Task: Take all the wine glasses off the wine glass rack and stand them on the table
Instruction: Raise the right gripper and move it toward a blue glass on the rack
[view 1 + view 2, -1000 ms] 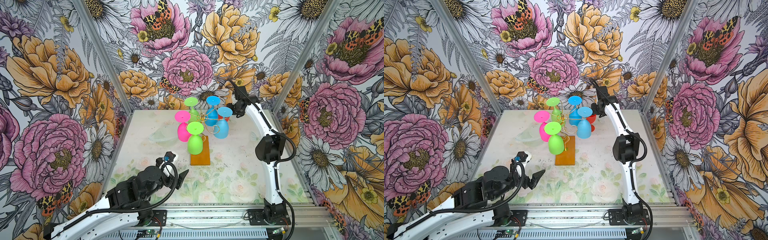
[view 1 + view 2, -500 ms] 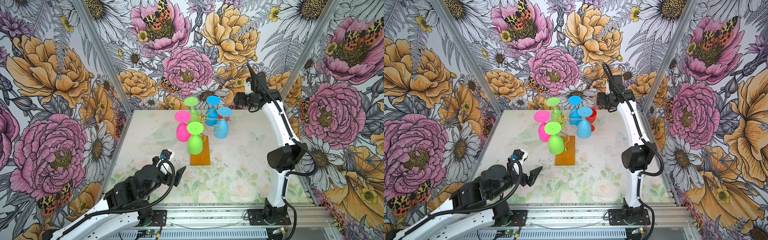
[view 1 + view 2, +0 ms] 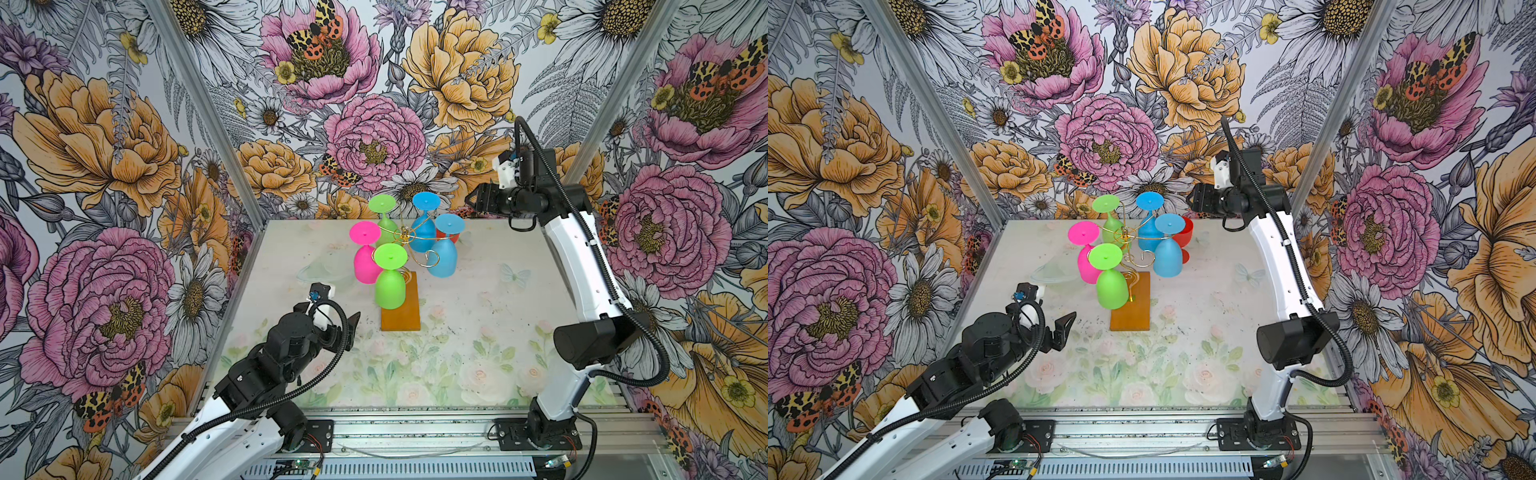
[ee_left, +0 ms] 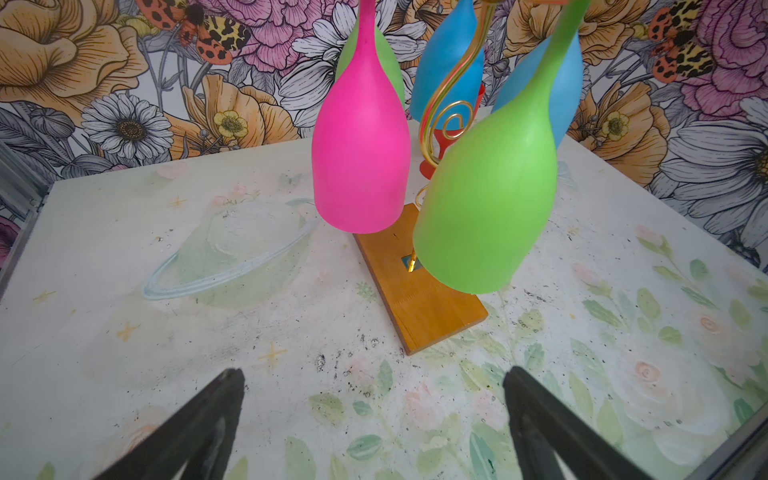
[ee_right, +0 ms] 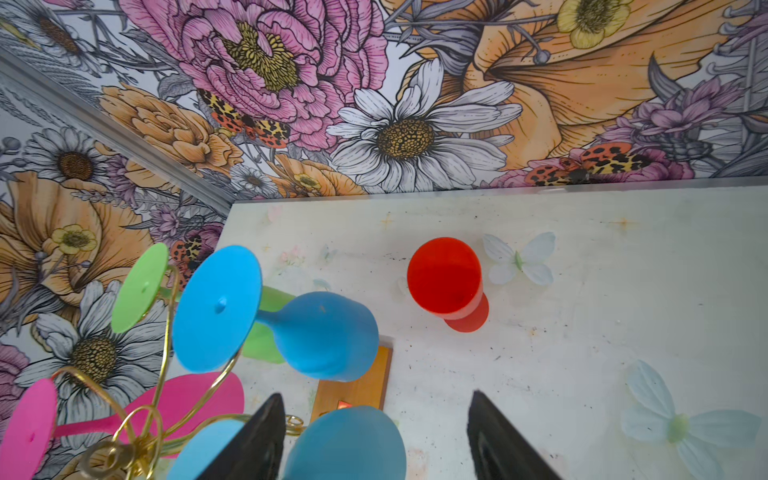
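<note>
Thin gold wire rack [image 3: 401, 320], curled arms on an amber base, standing on the table [image 4: 124, 332] ahead of the left gripper [image 4: 374, 370], below and beside the right gripper [image 5: 376, 395]. Hanging upside down from the arms: pink glass [image 3: 365, 266], green glasses [image 3: 390, 291], blue glasses [image 3: 442, 262]. Red glass [image 5: 444, 276] upright ahead of the right gripper, off the rack. Left jaws spread wide, right jaws apart, both empty.

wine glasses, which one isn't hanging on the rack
The red wine glass: it stands upright on the table, bowl up, while the pink glass, green glasses and blue glasses hang bowl-down from the wine glass rack.
</note>
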Robot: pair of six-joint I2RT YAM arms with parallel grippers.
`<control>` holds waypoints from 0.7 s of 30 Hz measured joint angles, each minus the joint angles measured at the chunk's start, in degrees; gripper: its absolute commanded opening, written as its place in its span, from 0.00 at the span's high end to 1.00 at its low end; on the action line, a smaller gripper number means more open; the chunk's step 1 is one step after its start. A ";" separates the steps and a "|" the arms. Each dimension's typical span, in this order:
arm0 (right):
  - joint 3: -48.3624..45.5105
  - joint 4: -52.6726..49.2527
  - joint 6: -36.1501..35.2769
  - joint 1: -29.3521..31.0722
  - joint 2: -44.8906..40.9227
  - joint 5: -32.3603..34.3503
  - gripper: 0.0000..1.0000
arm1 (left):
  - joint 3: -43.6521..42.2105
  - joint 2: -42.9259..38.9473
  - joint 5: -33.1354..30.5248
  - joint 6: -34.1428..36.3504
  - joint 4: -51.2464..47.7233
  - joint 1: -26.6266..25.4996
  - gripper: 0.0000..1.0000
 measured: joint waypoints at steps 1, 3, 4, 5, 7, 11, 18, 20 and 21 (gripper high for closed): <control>-2.01 0.90 0.61 0.09 -1.53 -1.36 0.32 | -0.02 0.28 0.74 -0.02 0.44 1.11 0.01; -5.40 2.73 1.79 0.11 -3.89 -3.58 0.33 | -0.11 0.70 2.05 0.04 1.40 2.93 0.01; -7.43 3.85 2.47 0.11 -5.16 -4.85 0.33 | -0.11 0.87 2.84 0.15 1.81 3.85 0.01; -8.98 4.68 2.97 0.11 -6.08 -5.84 0.34 | -0.11 0.98 3.45 0.17 2.19 4.63 0.01; -12.20 6.60 4.04 0.33 -7.67 -7.72 0.34 | -0.17 1.27 4.81 0.39 2.93 6.27 0.01; -17.35 9.22 5.42 0.37 -9.42 -10.25 0.35 | -0.33 1.90 6.40 0.46 3.72 8.33 0.01; -24.65 13.90 8.79 0.48 -10.99 -14.01 0.40 | -0.37 2.12 8.20 0.59 4.90 9.79 0.02; -26.08 15.50 9.86 0.48 -11.41 -14.69 0.41 | -0.37 2.12 8.39 0.59 5.11 9.86 0.01; -26.67 16.24 10.29 0.48 -11.63 -15.04 0.43 | -0.37 2.12 8.57 0.59 5.14 9.86 0.01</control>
